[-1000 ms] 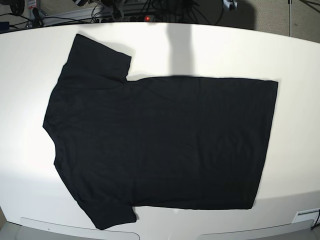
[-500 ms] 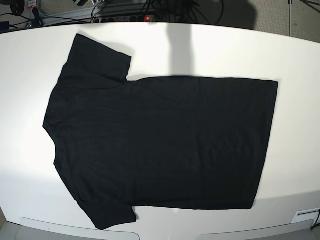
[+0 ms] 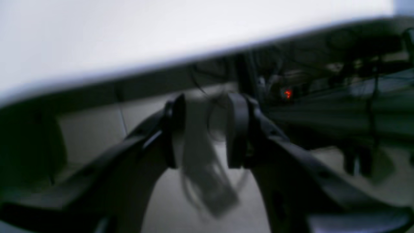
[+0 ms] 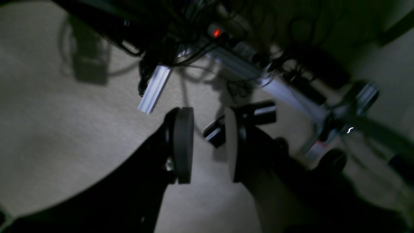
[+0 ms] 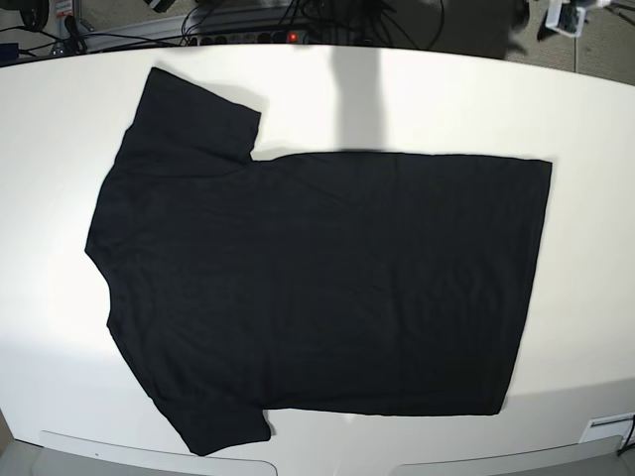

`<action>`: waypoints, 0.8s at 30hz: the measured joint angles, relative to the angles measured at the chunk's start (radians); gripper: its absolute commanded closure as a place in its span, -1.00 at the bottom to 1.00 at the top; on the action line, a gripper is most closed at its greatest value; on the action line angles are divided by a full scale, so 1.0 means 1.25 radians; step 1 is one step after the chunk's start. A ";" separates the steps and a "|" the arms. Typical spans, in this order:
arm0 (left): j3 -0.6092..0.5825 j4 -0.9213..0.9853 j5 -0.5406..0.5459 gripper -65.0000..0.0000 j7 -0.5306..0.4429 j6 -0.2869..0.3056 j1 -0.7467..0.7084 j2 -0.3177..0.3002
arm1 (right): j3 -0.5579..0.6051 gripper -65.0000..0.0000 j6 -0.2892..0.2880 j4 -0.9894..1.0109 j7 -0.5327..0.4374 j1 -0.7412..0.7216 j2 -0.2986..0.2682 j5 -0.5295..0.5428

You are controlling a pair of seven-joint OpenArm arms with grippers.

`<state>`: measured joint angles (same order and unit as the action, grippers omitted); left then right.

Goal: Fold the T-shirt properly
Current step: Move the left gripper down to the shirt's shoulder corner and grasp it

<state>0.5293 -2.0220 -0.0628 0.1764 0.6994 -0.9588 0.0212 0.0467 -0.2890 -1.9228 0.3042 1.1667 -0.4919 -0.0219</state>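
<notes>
The T-shirt is spread flat, plain black side up, across the middle of the white bench. Its collar end is turned toward 9 o'clock and its straight hem toward 3 o'clock. One sleeve is laid out toward 11 o'clock, the other toward 7 o'clock, close to the bench's near edge. The cloth is seen smooth, with no fold in it.

Beyond the bench's far edge, at 12 o'clock, cables and a small red light are seen on the floor.

Neither arm is seen over the bench in the base view. The left pincer is shown released, nothing between its pads, with the bench's edge blurred above it. The right pincer is likewise released and empty, held over the carpeted floor, with cables and a red light at 12 o'clock.
</notes>
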 measured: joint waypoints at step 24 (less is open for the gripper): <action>-0.314 0.071 -0.485 0.02 -0.157 0.010 0.336 -0.369 | 0.000 0.46 0.055 -0.211 0.118 -0.003 -0.067 -0.080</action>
<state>0.1368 -1.9331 -0.6689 -0.0204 0.7120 -0.5388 -0.4397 0.0467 -0.2203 -2.1872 0.4515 1.1633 -0.5758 -0.1223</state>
